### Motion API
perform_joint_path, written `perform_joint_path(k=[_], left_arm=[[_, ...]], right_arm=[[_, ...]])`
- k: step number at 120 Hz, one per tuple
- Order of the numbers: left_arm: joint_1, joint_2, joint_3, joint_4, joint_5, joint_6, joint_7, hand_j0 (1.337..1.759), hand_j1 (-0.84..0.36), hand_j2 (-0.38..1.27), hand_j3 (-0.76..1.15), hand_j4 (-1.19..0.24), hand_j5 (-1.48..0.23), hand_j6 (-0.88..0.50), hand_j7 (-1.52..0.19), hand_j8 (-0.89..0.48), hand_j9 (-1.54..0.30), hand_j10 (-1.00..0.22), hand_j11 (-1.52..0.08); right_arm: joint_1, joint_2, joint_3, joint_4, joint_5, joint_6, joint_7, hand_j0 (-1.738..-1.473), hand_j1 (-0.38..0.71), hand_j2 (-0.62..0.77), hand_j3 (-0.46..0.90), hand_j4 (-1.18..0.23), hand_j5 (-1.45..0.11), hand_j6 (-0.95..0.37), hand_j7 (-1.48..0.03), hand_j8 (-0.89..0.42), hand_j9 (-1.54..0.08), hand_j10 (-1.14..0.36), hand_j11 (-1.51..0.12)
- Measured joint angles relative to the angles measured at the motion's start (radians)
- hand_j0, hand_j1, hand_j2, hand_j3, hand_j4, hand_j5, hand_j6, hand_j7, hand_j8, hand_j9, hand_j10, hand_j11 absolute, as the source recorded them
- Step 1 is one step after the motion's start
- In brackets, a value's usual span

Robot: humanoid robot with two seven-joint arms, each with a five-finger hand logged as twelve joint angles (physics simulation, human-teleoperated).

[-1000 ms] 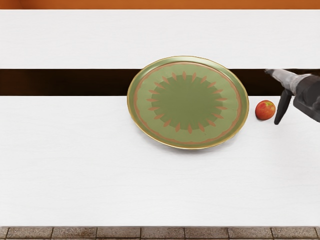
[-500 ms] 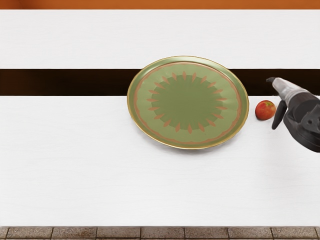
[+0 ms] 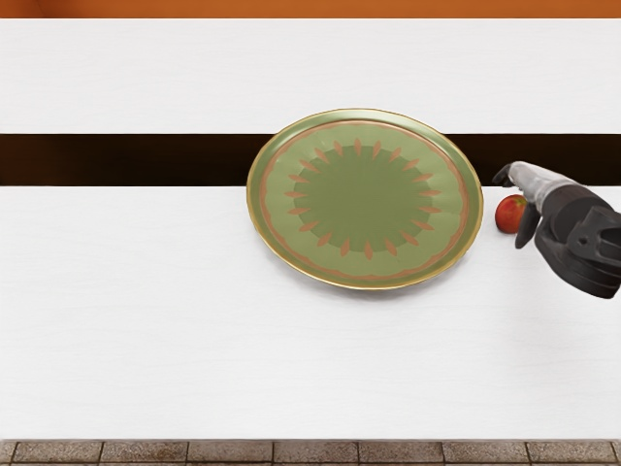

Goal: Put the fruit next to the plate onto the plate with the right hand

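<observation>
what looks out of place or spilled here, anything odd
Nothing stands out. The plate lies flat and undamaged on the table, overlapping its dark strip and holding nothing. The apple sits intact on the table just right of the plate, with the right hand open beside it.

- Right arm: enters from the picture's right edge at mid-height. Only the wrist end and the hand are visible.
- Right hand [image 3: 574, 233]: dark rounded casing, with the digits directed toward the picture's left.
- Index finger [image 3: 532, 176]: pale grey with a dark tip, extended leftward along the upper side of the hand.
- Thumb [image 3: 528, 225]: dark, angled down and left beneath the index finger.
- Finger state: index finger and thumb are set apart and uncurled, with no grasp closed.
</observation>
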Motion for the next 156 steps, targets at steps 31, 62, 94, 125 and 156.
perform_joint_path(k=[31,62,94,125,156], left_arm=[[0.001,0.000,0.000,0.000,0.000,0.000,0.000,1.658,0.35,0.00,0.00,0.00,0.00,0.00,0.00,0.00,0.00,0.00,0.00],[0.000,0.000,0.000,0.000,0.000,0.000,0.000,1.658,0.35,0.00,0.00,0.00,0.00,0.00,0.00,0.00,0.00,0.00,0.00],[0.000,0.000,0.000,0.000,0.000,0.000,0.000,1.658,0.35,0.00,0.00,0.00,0.00,0.00,0.00,0.00,0.00,0.00,0.00],[0.000,0.000,0.000,0.000,0.000,0.000,0.000,1.658,0.35,0.00,0.00,0.00,0.00,0.00,0.00,0.00,0.00,0.00,0.00],[0.001,0.000,0.000,0.000,0.000,0.000,0.000,1.658,0.35,0.00,0.00,0.00,0.00,0.00,0.00,0.00,0.00,0.00,0.00]], right_arm=[[0.051,0.001,-0.063,-0.001,0.001,0.023,0.000,-1.658,-0.01,-0.06,0.00,-0.29,-0.37,-0.29,-0.37,-0.29,-0.37,-0.29,-0.37],[0.049,0.006,-0.073,-0.017,0.002,0.025,0.000,-1.658,0.00,-0.06,0.00,-0.30,-0.38,-0.30,-0.38,-0.30,-0.38,-0.30,-0.38],[0.007,0.058,-0.073,-0.094,0.001,0.024,0.000,-1.658,0.00,-0.06,0.00,-0.30,-0.39,-0.30,-0.38,-0.30,-0.39,-0.30,-0.39],[-0.016,0.095,-0.072,-0.128,0.003,0.023,0.000,-1.658,0.01,-0.06,0.00,-0.30,-0.39,-0.30,-0.39,-0.30,-0.39,-0.30,-0.39],[-0.020,0.124,-0.069,-0.186,0.004,0.023,0.000,-1.658,0.02,-0.06,0.00,-0.31,-0.40,-0.31,-0.40,-0.31,-0.40,-0.31,-0.40]])
